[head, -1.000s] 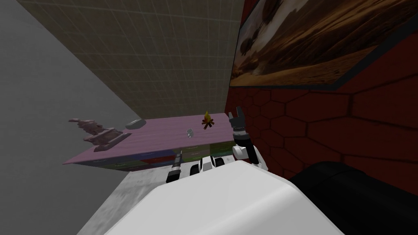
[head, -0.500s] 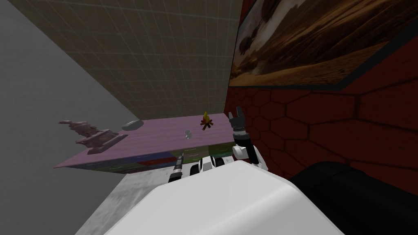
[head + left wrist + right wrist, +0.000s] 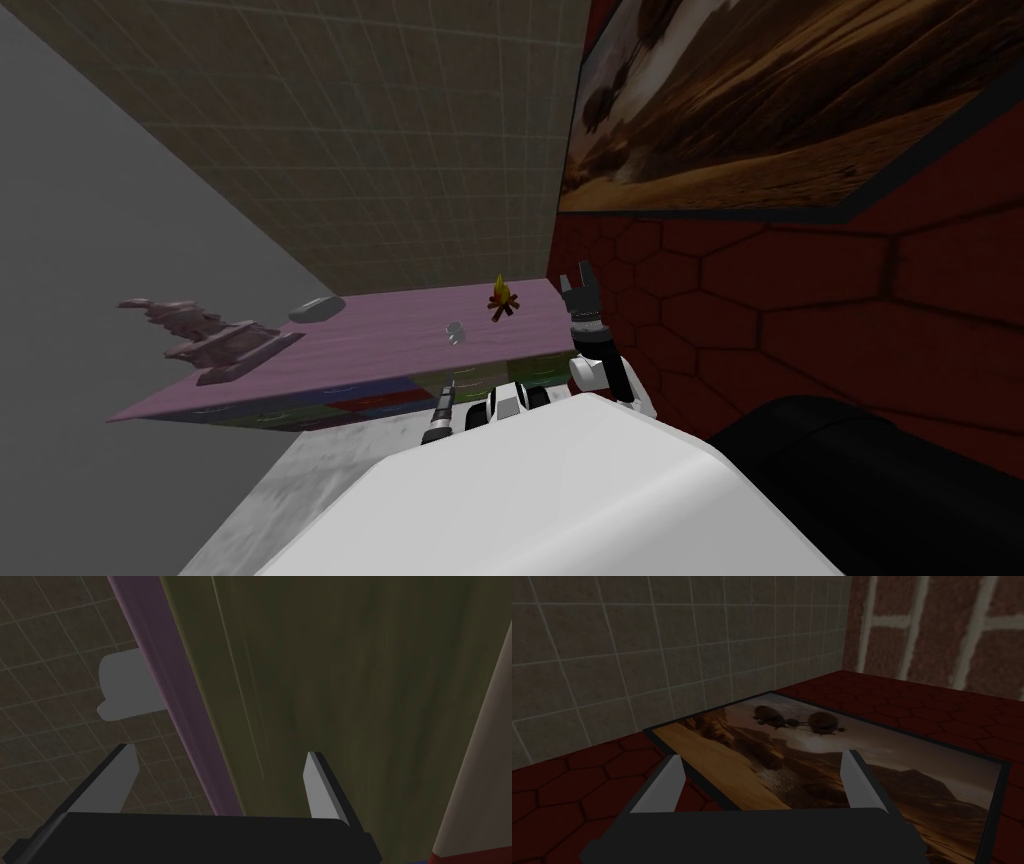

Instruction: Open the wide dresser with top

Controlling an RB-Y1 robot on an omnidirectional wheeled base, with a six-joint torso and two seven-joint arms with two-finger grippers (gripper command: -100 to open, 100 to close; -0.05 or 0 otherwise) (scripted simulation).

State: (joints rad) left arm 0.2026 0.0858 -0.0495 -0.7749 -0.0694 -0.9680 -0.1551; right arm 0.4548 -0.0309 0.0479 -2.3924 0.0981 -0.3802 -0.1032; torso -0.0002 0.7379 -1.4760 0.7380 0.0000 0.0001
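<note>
Dresser (image 3: 380, 340): straight ahead of the robot, with a purple top; its drawers look shut.
Left claw (image 3: 220, 757): released and empty, close to the dresser's green drawer front (image 3: 350, 701), just under the top's edge.
Right claw (image 3: 576, 276): released, raised by the dresser's right end.
Risk: only a thin handle sits between the left fingers, so closing here may grab nothing or slip off.

You see the dresser (image 3: 380, 340) topped in mauve-purple, its front a patchwork of olive, red and blue drawers (image 3: 370, 402), the olive panel (image 3: 350, 701) faintly streaked. Tan gridded wall tiles (image 3: 400, 150) meet a dark red hexagon-patterned wall (image 3: 760, 320). The painting (image 3: 760, 100) shows brown and gold desert, dark-framed. The figurine (image 3: 205, 335) is dusty pink-brown, the small ornament (image 3: 504, 298) yellow and red.
</note>
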